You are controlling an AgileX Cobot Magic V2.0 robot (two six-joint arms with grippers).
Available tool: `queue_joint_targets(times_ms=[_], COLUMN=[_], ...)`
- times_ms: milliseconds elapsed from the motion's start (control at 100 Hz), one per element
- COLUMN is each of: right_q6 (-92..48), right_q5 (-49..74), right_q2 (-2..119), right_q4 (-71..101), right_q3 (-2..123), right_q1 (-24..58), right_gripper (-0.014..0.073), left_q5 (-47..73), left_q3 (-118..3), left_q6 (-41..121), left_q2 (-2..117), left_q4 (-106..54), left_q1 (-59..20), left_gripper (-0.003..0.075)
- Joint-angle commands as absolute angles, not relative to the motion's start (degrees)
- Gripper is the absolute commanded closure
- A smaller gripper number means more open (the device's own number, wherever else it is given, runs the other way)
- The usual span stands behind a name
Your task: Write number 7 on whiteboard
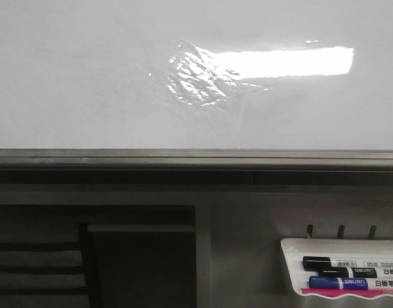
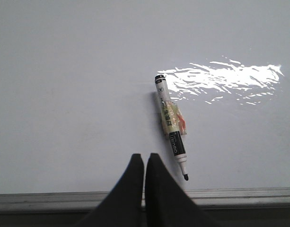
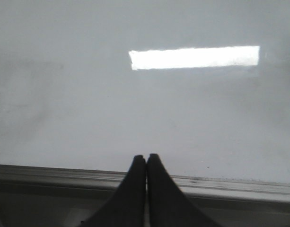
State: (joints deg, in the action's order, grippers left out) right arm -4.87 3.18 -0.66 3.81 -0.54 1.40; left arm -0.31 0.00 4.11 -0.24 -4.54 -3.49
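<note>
The whiteboard fills the upper front view, glossy white with a wrinkled bright reflection and a grey bottom rail. No number 7 shows on it in any view. Neither gripper shows in the front view. In the left wrist view an uncapped black-tipped marker lies against the whiteboard, tip toward the rail. My left gripper is shut and empty, just beside the marker's tip end and apart from it. My right gripper is shut and empty, in front of the whiteboard near its rail.
A small white marker tray hangs below the board at the lower right, holding two black-capped markers and a blue-capped marker. Three dark hooks sit above it. A dark shelf frame stands at the lower left.
</note>
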Motion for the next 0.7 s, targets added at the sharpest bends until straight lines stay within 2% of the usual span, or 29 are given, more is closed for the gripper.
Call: queue_joint_targets(times_ms=[0, 290, 600, 690], right_q6=[-4.95, -4.95, -4.95, -4.95], right_q5=[-1.95, 5.64, 15.93, 18.71], right_q2=[-1.7, -0.7, 10.6, 15.06], right_q4=[4.82, 5.46, 5.46, 5.54], right_q3=[-1.0, 8.3, 20.1, 23.15], right_q1=[1.08, 1.08, 1.08, 1.08], right_gripper=[0.0665, 0.0665, 0.0665, 0.0665], left_q5=[-5.37, 1.62, 19.2, 20.6], left_q3=[0.92, -9.39, -26.66, -29.35], left_q6=[3.67, 3.67, 3.67, 3.67], left_q2=[-2.0, 0.36, 15.11, 19.2], left_q4=[-6.18, -9.59, -9.59, -9.59], left_q1=[-3.43, -3.43, -3.43, -3.43], left_gripper=[0.0741, 0.0741, 0.0741, 0.0741])
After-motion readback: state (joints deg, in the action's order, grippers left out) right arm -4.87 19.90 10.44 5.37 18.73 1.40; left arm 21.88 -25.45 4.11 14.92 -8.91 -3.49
